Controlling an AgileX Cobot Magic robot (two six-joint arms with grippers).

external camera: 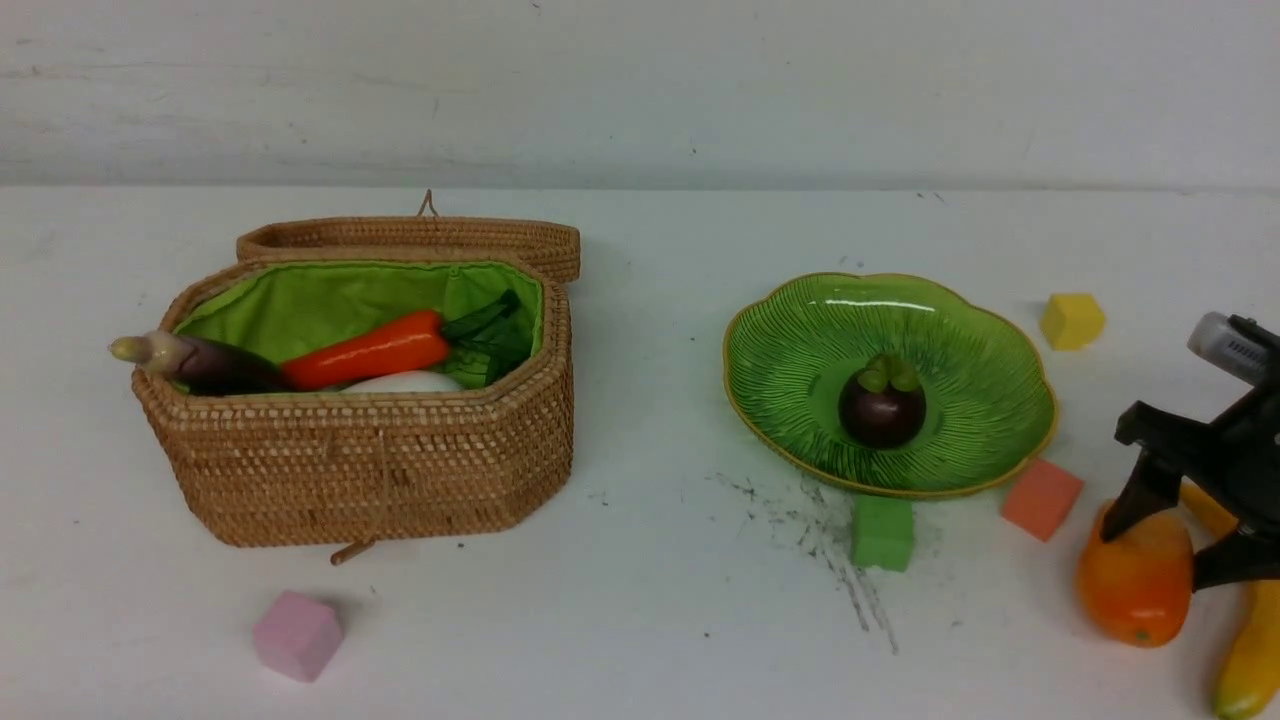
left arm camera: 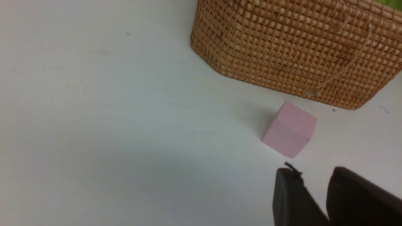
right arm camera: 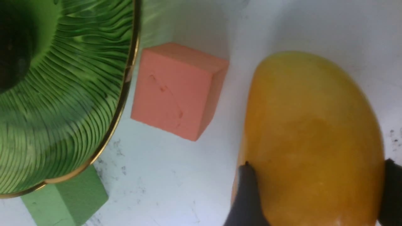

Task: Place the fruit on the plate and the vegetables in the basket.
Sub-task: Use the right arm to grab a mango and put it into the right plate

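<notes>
So, the mango (external camera: 1135, 590) is found at the lower right of the front view, lying on the desk (external camera: 640, 620), and it's straddled by the right pincer (external camera: 1155, 555). One black finger is set on each side of it, spread wide. In the right wrist view both fingers look to be right up against the skin, but whether the fruit is truly clamped can't be told. The banana (external camera: 1250, 660) is seen just beside the mango, running into the bottom right corner and partly hidden by the arm. The mangosteen (external camera: 882, 405) is already parked in the middle of the plate (external camera: 800, 350), right of centre. At the left, the basket (external camera: 370, 470) is stood with its lid (external camera: 410, 240) flipped back. The eggplant (external camera: 215, 365), carrot (external camera: 370, 352), radish (external camera: 400, 382) and leafy green (external camera: 490, 340) are all packed inside, with the eggplant's stem end poking over the left rim. Four foam cubes are scattered about:
- The pink cube (external camera: 297, 635) is at the lower left, in front of the basket.
- The green cube (external camera: 883, 533) is tucked under the plate's front rim.
- The orange cube (external camera: 1042, 498) is between plate and mango.
- The yellow cube (external camera: 1072, 320) is at the upper right, near the plate.

The left pincer (left arm camera: 314, 171) is only caught in its own wrist view, at the lower right of that frame near the pink cube. Its fingers are parted by a narrow gap and nothing is held.
</notes>
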